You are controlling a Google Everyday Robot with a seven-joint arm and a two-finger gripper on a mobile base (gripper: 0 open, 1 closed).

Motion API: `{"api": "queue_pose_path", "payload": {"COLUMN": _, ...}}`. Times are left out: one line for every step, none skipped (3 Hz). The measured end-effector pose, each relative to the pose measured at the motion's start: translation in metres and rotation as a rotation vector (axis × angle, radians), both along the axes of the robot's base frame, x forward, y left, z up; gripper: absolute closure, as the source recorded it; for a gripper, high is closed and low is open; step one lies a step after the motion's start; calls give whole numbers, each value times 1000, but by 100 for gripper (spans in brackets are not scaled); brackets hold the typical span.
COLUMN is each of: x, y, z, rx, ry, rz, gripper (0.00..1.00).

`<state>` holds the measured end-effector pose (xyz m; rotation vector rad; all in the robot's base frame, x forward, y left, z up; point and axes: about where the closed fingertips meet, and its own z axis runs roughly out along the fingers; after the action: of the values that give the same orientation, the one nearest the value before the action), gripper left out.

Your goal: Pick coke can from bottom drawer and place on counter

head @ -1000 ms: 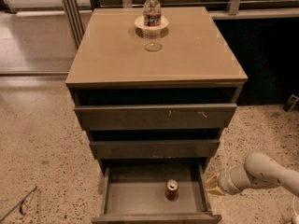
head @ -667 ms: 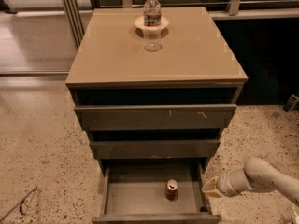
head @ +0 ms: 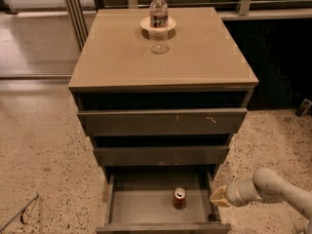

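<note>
Just beside bottom drawer (head: 141, 204) — end effector (head: 215, 197)

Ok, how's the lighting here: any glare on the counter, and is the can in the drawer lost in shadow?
Camera view: the matte counter holds the water bottle and shows no harsh glare; the gaps above the upper drawers are black shadow; the bottom drawer is dim, yet the coke can reads clearly; the gripper, at that drawer's right edge, is evenly lit.
</note>
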<state>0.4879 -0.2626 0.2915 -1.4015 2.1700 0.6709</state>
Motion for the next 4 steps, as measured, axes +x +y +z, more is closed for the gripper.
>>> {"api": "queue_pose_path", "payload": {"x": 0, "y": 2, "z": -14, "rx": 23, "ry": -30, "rz": 14, "gripper": 84}}
{"api": "queue_pose_path", "payload": {"x": 4, "y": 13, "z": -36, "rx": 64, "ry": -76, "rz": 41, "gripper": 62}}
{"api": "queue_pose_path", "payload": {"x": 11, "y": 29, "z": -54, "rx": 117, "ry": -116, "rz": 74, "gripper": 38}}
{"api": "queue_pose_path", "payload": {"x": 18, "y": 44, "z": -64, "rx": 151, "ry": -148, "rz": 109, "gripper": 23}}
